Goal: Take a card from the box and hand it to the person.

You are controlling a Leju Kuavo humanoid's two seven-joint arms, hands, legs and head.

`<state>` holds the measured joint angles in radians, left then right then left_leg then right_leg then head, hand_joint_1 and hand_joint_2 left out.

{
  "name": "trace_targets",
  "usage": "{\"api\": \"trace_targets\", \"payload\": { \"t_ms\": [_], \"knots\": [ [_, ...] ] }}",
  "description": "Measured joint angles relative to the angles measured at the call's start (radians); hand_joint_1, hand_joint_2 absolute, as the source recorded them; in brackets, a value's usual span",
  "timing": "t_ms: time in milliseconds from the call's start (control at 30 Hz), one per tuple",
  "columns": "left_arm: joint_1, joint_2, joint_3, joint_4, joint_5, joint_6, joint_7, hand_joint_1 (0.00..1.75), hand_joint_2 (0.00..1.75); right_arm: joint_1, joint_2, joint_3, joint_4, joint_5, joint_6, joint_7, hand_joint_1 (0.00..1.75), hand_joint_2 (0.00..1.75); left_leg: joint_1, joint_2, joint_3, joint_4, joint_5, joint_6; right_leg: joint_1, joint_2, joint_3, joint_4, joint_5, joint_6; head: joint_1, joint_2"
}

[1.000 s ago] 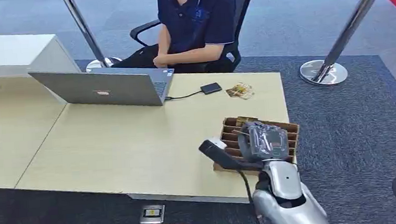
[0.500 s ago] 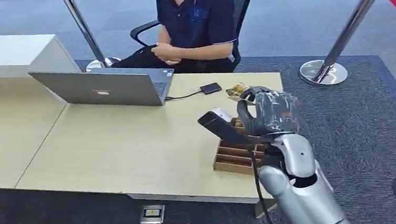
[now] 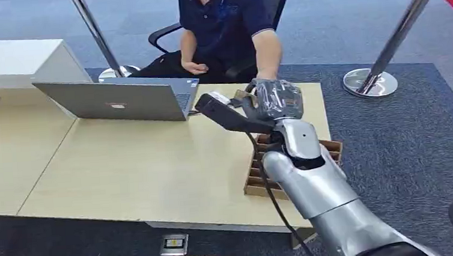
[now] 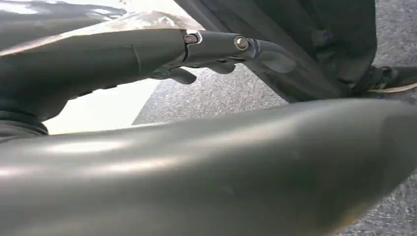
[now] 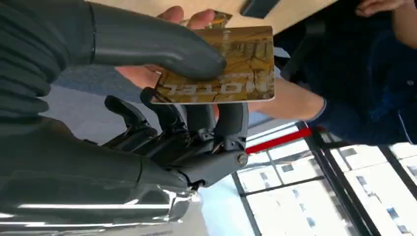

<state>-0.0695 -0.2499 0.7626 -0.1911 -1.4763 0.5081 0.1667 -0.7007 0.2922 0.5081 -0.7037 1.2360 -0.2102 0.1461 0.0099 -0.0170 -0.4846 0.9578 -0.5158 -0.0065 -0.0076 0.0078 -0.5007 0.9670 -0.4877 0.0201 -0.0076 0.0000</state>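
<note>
So the right hand (image 3: 270, 99) has lifted from the box (image 3: 329, 148), pinching the card (image 5: 223, 66) while the person's hand (image 5: 162, 46) reaches in. Handover's basically on.

A pale wooden table (image 3: 130, 165) carries an open grey laptop (image 3: 120, 100) near its far edge, a cable running from it toward a small dark device (partly hidden behind the arm). A brown compartmented box (image 3: 257, 177) sits by the near right edge.

Head view high above table (image 3: 124, 165), wrist views close behind hands
</note>
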Motion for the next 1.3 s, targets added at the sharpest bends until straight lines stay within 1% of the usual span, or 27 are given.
{"api": "trace_targets", "payload": {
  "t_ms": [133,367,467,500,533,567,600,667,700,767,1033,1167,1267,1300],
  "knots": [
    [0.000,0.000,-0.004,0.000,-0.004,0.000,0.000,0.00,0.00,-0.035,0.008,-0.012,0.104,0.011,-0.009,0.019,1.48,1.75,0.000,0.000,0.000,0.000,0.000,0.000,0.000,0.000,0.000,0.000,0.000,0.000,0.000,0.000],
    [0.000,0.000,-0.007,0.000,-0.014,-0.003,0.000,0.00,0.00,-0.045,0.005,-0.026,0.197,0.046,-0.026,0.051,1.47,1.75,0.000,0.000,0.000,0.000,0.000,0.000,0.000,0.000,0.000,0.000,0.000,0.000,0.000,0.000],
    [0.000,0.000,-0.008,0.000,-0.017,-0.003,0.000,0.00,0.00,-0.045,0.002,-0.029,0.222,0.060,-0.033,0.065,1.40,1.75,0.000,0.000,0.000,0.000,0.000,0.000,0.000,0.000,-0.001,0.000,0.000,0.000,0.000,0.000],
    [0.000,0.000,-0.009,0.000,-0.018,-0.003,0.000,0.00,0.00,-0.045,0.001,-0.029,0.228,0.065,-0.035,0.071,1.19,1.75,0.000,0.000,0.000,0.000,0.000,0.000,0.000,0.000,-0.001,0.000,0.000,0.000,0.000,0.000],
    [0.000,0.000,-0.010,0.000,-0.018,-0.003,0.000,0.00,0.00,-0.045,0.000,-0.029,0.234,0.068,-0.035,0.074,0.51,1.75,0.000,0.000,0.000,0.000,0.000,0.000,0.000,0.000,-0.001,0.000,0.000,0.000,0.000,0.000],
    [0.000,0.000,-0.010,0.000,-0.018,-0.003,0.000,0.00,0.00,-0.045,-0.002,-0.029,0.239,0.071,-0.036,0.075,0.05,1.75,0.000,0.000,0.000,0.000,0.000,0.000,0.000,0.000,-0.001,0.000,0.000,0.000,0.000,0.000],
    [0.000,0.000,-0.010,0.000,-0.018,-0.003,0.000,0.00,0.00,-0.045,-0.002,-0.029,0.245,0.073,-0.036,0.076,0.00,1.75,0.000,0.000,0.000,0.000,0.000,0.000,0.000,0.000,-0.001,0.000,0.000,0.000,0.000,0.000],
    [0.000,0.000,-0.011,0.000,-0.019,-0.003,0.000,0.00,0.00,-0.045,-0.003,-0.029,0.254,0.080,-0.040,0.080,0.00,1.75,0.000,0.000,0.000,0.000,0.000,0.000,0.000,0.000,-0.001,0.000,0.000,0.000,0.000,0.000],
    [0.000,0.000,-0.012,0.000,-0.019,-0.003,0.000,0.00,0.00,-0.045,-0.003,-0.029,0.258,0.081,-0.042,0.080,0.00,0.00,0.000,0.000,0.000,0.000,0.000,0.000,0.000,0.000,-0.001,0.000,0.000,0.000,0.000,0.000],
    [0.000,0.000,-0.013,0.000,-0.020,-0.003,0.000,0.00,0.00,-0.044,-0.005,-0.029,0.263,0.084,-0.053,0.083,0.00,0.00,0.000,0.000,0.000,0.000,0.000,0.000,0.000,0.000,-0.001,0.000,0.000,0.000,0.000,0.000],
    [0.000,0.000,-0.014,0.000,-0.025,-0.006,-0.007,0.00,0.00,-0.032,-0.013,-0.034,0.261,0.113,-0.137,0.090,0.00,0.00,0.000,0.000,0.000,0.000,0.000,0.000,0.000,0.000,-0.001,0.000,0.000,0.000,0.000,0.000],
    [0.000,0.000,-0.014,0.001,-0.016,-0.006,-0.010,0.00,0.00,0.003,-0.022,-0.041,0.207,0.134,-0.219,0.077,0.00,0.00,0.000,0.000,0.000,0.000,0.000,0.000,0.000,0.000,-0.001,0.000,0.000,0.000,0.000,0.000],
    [0.000,0.001,-0.014,0.001,-0.010,-0.006,-0.010,0.00,0.00,0.029,-0.030,-0.051,0.162,0.151,-0.233,0.071,0.00,0.00,0.000,0.000,0.000,0.000,0.000,0.000,0.000,0.000,-0.002,-0.001,0.000,0.000,0.000,0.000],
    [0.000,0.001,-0.014,0.001,-0.002,-0.005,-0.010,0.00,0.00,0.053,-0.034,-0.056,0.130,0.163,-0.242,0.071,0.00,0.00,0.000,0.000,0.000,0.000,0.000,0.000,0.000,0.000,-0.001,-0.001,0.000,0.000,0.000,0.000]
  ]
}}
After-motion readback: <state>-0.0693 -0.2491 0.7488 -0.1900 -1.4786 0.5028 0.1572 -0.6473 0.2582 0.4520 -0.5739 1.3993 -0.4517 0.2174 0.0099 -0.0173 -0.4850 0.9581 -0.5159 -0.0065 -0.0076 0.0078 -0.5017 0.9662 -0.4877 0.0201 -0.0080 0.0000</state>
